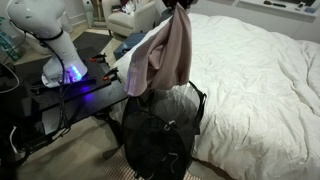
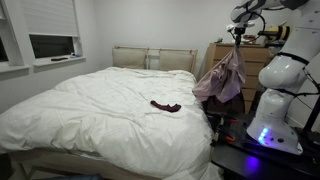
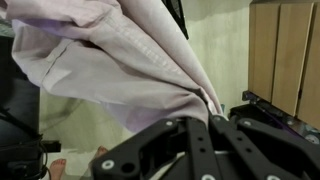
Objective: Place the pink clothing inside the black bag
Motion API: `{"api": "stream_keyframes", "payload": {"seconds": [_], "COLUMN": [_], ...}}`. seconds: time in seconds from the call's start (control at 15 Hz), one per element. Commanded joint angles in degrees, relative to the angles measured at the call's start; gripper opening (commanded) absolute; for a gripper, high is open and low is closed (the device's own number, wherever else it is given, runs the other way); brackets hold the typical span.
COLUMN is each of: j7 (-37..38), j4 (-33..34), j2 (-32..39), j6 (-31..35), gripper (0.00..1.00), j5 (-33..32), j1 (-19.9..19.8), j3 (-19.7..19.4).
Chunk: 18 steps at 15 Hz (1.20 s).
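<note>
The pink clothing (image 1: 165, 55) hangs from my gripper (image 1: 179, 6), which is shut on its top edge. It dangles above the open black bag (image 1: 160, 130) that stands on the floor beside the bed. In an exterior view the clothing (image 2: 222, 78) hangs from the gripper (image 2: 237, 37) by the bed's right side; the bag is mostly hidden there. In the wrist view the pink fabric (image 3: 110, 60) fills the upper frame, pinched between the black fingers (image 3: 212, 112).
A white bed (image 2: 110, 115) with a small dark item (image 2: 166, 106) on it lies beside the bag. The robot base (image 1: 65, 65) stands on a black table (image 1: 70, 100). A wooden dresser (image 2: 240, 65) stands behind.
</note>
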Motion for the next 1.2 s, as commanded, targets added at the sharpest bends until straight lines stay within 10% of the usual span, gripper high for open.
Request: {"api": "stream_keyframes", "payload": {"seconds": [0.0,0.87,0.93,1.13], "j7": [-3.2,-30.9,-32.5,-37.1], "j4": [2.5,4.6,4.5,4.0], "j2": [6.5,20.3,20.3,19.5], "j6": [6.8,12.4,11.9,10.1], "gripper": [0.01,0.02,0.27,0.44], "j5": [1.2,17.5,18.0,19.3], "j1": [0.4,6.2,6.5,7.2], "j3": [-1.1,1.0,1.0,1.4]}}
